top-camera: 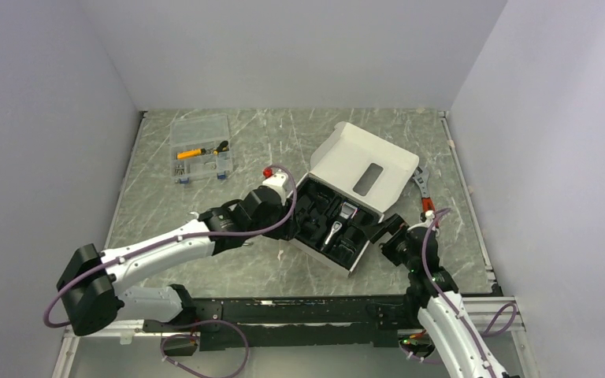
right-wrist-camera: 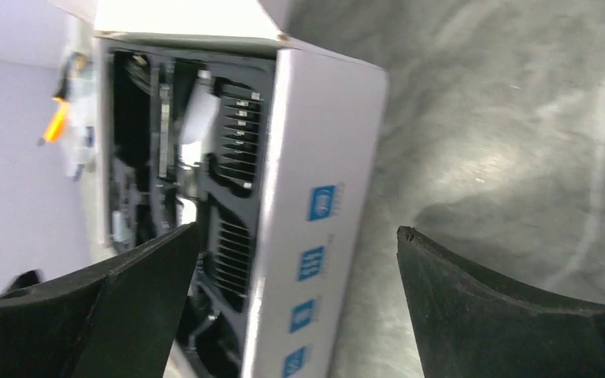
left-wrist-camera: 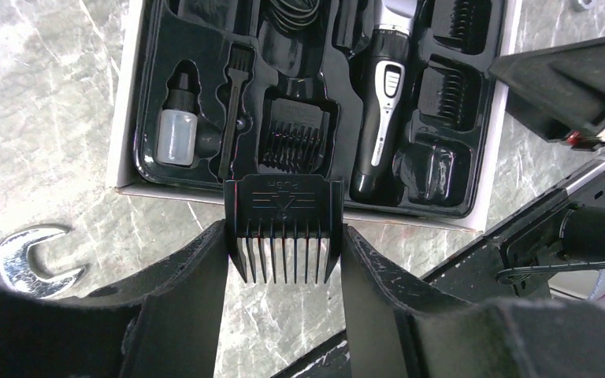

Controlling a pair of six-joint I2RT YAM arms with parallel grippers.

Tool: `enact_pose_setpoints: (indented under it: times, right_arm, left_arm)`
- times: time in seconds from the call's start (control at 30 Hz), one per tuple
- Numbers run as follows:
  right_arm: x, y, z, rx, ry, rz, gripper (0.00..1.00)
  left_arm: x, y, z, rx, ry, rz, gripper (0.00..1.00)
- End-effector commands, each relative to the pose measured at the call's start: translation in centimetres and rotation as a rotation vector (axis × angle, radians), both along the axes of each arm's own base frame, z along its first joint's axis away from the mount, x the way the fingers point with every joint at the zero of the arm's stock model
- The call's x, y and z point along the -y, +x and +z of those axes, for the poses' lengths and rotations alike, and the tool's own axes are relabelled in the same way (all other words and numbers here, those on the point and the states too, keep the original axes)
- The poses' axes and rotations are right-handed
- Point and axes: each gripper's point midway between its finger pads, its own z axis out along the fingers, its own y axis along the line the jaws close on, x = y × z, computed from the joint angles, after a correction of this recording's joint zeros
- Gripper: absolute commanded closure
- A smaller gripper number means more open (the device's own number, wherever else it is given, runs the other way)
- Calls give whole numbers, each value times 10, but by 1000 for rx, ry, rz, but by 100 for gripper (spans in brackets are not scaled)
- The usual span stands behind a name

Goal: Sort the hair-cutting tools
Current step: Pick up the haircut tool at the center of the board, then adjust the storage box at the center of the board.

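Gripping a black comb attachment (left-wrist-camera: 283,189) by its two sides, the left tool (left-wrist-camera: 283,228) is partly closed on it, teeth pointing back toward the wrist, just off the left edge of the white box (left-wrist-camera: 123,118). Inside the box's black tray (left-wrist-camera: 146,47) the black-and-silver clipper (left-wrist-camera: 384,102) lies in its slot, with another comb (left-wrist-camera: 291,135) seated on one side of it and more combs (left-wrist-camera: 450,98) on the other; a small white bottle (left-wrist-camera: 176,132) sits in its own recess. A silver wrench (left-wrist-camera: 25,264) lies on the tabletop (left-wrist-camera: 47,94) beside the box. The right tool (right-wrist-camera: 299,228) is spread wide and holds nothing, its fingers straddling the box's side wall, one over the tray, the other over bare tabletop; whether either touches the box cannot be told. A red-handled wrench (top-camera: 424,197) lies right of the open lid (top-camera: 339,153), and a clear organiser case (top-camera: 199,148) stands far left
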Motion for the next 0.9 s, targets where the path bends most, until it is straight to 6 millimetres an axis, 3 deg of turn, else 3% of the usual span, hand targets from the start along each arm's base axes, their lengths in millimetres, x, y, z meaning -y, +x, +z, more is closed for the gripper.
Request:
enact_pose_setpoints:
  times: [0.0,0.27,0.5,0.7,0.87]
  right_arm:
    - [-18,2,14,38,157,12,3]
    - [-55,-1,11,39,222,89,6]
    - [-112,-9,3,-1,162,229,5]
    - [-142,7,10,33,106,300,4]
    - [-179,25,9,39,90,398,4]
  left_arm:
    - [21,7,17,15,-71,-16,68]
    - [15,17,13,37,-37,3,66]
    - [-7,21,-10,-5,-36,54,66]
    - [-29,26,-16,-7,-49,113,67]
    - [-41,30,-18,-11,-42,151,67]
